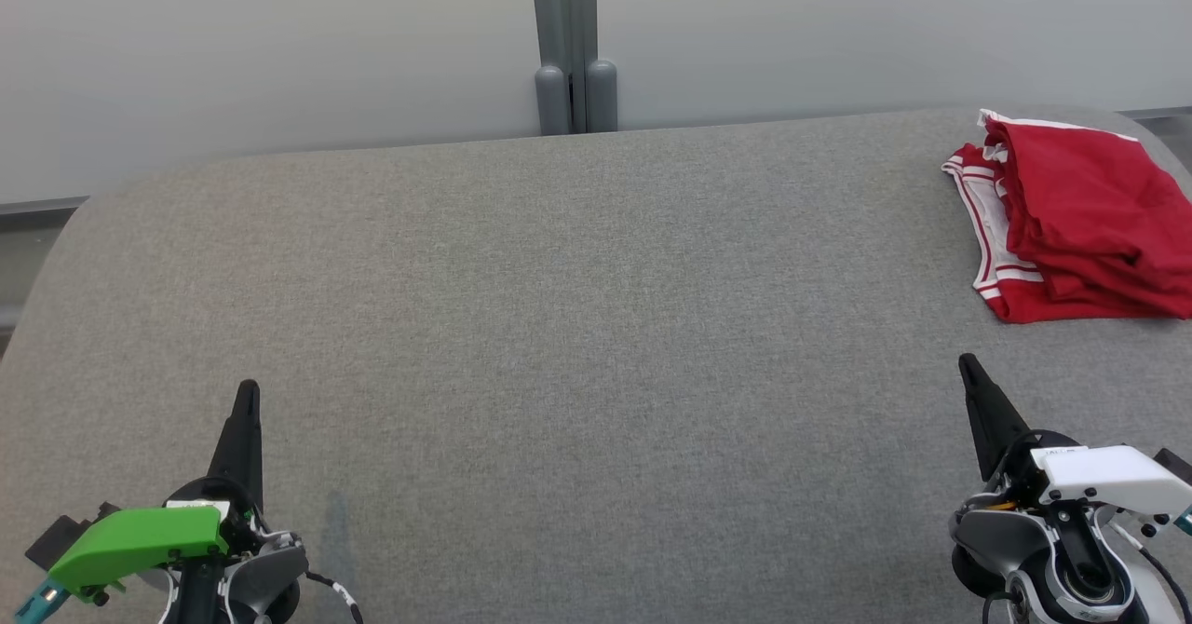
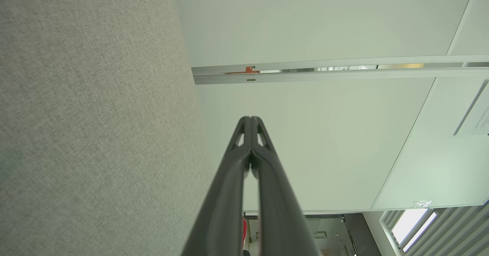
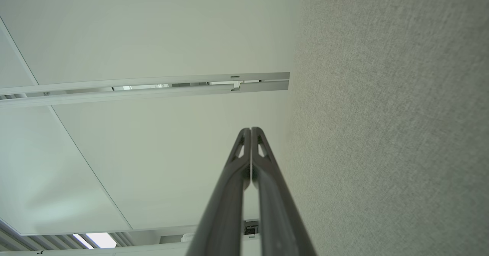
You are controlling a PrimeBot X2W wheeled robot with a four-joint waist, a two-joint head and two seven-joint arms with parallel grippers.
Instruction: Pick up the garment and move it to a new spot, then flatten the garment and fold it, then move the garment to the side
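The garment [image 1: 1080, 219] is red with white-striped trim and lies folded in a compact stack at the far right of the grey fabric table [image 1: 577, 326]. My left gripper [image 1: 247, 391] rests at the lower left, shut and empty, far from the garment. My right gripper [image 1: 968, 363] sits at the lower right, shut and empty, a short way in front of the garment. Each wrist view confirms it: the left gripper [image 2: 250, 118] and the right gripper [image 3: 250, 129] have their fingers pressed together with nothing between them.
A pale wall with a grey post [image 1: 573, 42] stands behind the table's far edge. The table's rounded corners curve away at the far left and far right. In the wrist views the wall panels [image 2: 324, 26] run beside the table surface [image 3: 401, 133].
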